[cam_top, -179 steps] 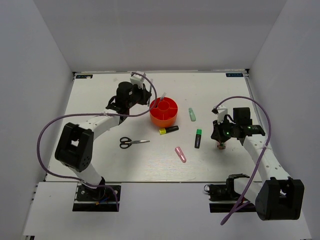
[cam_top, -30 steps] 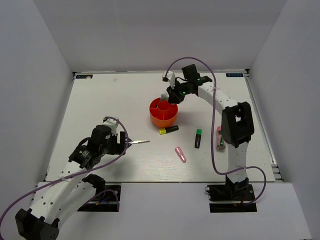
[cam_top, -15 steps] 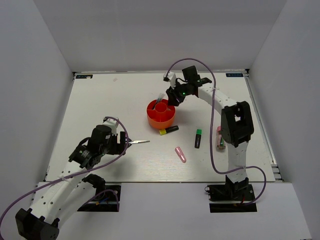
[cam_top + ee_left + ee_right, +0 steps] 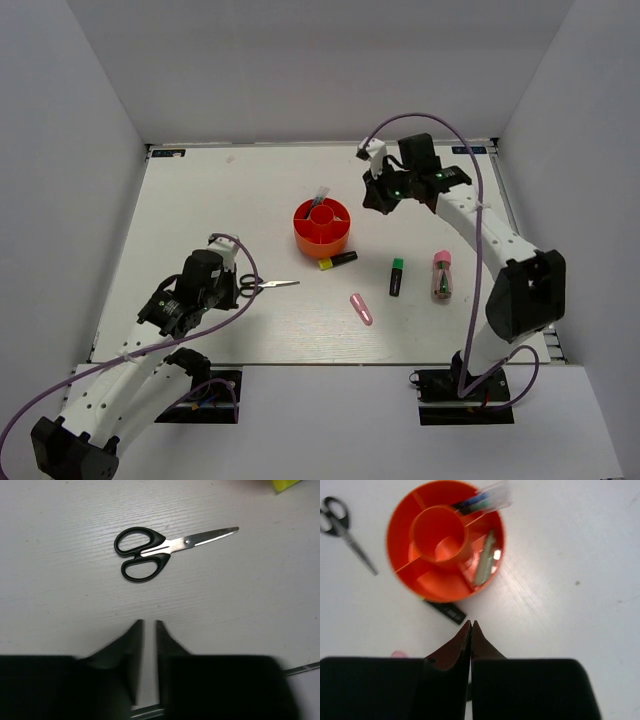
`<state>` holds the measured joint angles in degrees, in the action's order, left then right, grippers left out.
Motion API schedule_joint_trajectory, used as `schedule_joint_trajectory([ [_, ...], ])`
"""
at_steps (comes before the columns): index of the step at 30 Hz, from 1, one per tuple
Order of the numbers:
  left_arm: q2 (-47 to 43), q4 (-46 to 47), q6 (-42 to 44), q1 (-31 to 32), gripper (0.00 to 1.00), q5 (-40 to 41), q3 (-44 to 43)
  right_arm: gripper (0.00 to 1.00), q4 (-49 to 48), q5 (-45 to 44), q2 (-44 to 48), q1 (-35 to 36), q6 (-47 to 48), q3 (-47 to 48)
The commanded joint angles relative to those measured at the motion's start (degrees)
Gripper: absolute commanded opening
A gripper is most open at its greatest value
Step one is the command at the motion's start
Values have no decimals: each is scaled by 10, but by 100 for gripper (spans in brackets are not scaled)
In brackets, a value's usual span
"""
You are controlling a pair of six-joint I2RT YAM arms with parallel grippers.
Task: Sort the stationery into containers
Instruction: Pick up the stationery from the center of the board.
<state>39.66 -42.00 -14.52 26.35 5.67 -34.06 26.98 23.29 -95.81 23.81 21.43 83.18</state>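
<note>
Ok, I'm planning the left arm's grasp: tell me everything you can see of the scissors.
The scissors lie flat on the white table, blades shut. Two black plastic-looking loop handles; bare metal blades joined by a small rivet. The handle end is nearest the left claw, which is apart. Only the table touches them.

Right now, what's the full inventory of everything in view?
round red-orange plastic desk organizer: 1, red-orange, mid-table
pale green highlighter: 1, green, in an organizer ring compartment
clear pen-like item: 1, clear, blurred, poking from the organizer's far side
black-handled scissors: 1, black and steel, left of organizer
yellow-capped black marker: 1, just near side of organizer
green-capped black marker: 1, right of that marker
pink highlighter: 1, pink, nearest the bases
pink-capped clear tube: 1, right side
white table: 1, white
left gripper: 1, black, jaws narrowly apart, empty, short of the scissors
right gripper: 1, black, shut, empty, right of the organizer
</note>
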Motion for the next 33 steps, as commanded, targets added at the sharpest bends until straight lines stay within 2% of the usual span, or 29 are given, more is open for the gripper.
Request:
schedule_joint_trajectory([
  [1, 2, 7, 5, -2, 14, -20, 6, 0, 164, 60, 34, 9, -12, -25],
  [2, 2, 8, 5, -2, 7, -22, 6, 0, 203, 75, 33, 11, -17, -46],
  [3, 8, 8, 5, -2, 5, -23, 5, 0, 215, 83, 33, 24, -16, -62],
  [4, 9, 6, 5, -2, 7, -28, 3, 0, 216, 68, 38, 38, -17, -79],
  [5, 14, 5, 4, -2, 15, -27, 2, 4, 188, 58, 46, 54, -19, -147],
  [6, 16, 4, 5, -2, 39, -26, 2, 24, 167, 47, 64, 63, -21, -171],
  [7, 16, 4, 4, -2, 47, -26, 2, 66, 143, 11, 87, 89, -34, -240],
  [8, 17, 3, 4, -2, 55, -24, 3, 86, 95, 0, 102, 101, -34, -256],
  [9, 17, 3, 4, -2, 65, -24, 3, 90, 94, -11, 106, 109, -38, -263],
  [15, 23, -1, 3, -2, 65, -12, 3, 90, 15, -31, 122, 143, -102, -326],
  [19, 30, 1, 3, -2, 65, -13, 4, 74, -25, -76, 129, 160, -152, -356],
  [20, 31, -1, 4, -2, 65, -13, 3, 66, -43, -106, 128, 173, -158, -360],
  [23, 33, -2, 4, -2, 65, -14, 3, 53, -77, -165, 114, 199, -185, -380],
  [26, 33, -3, 5, -2, 65, -12, 3, 46, -104, -247, 100, 230, -211, -380],
  [29, 31, -3, 4, -3, 65, -10, 3, 46, -103, -291, 87, 247, -229, -375],
  [33, 31, -4, 4, -2, 65, -12, 3, 55, -110, -294, 81, 262, -236, -377],
])
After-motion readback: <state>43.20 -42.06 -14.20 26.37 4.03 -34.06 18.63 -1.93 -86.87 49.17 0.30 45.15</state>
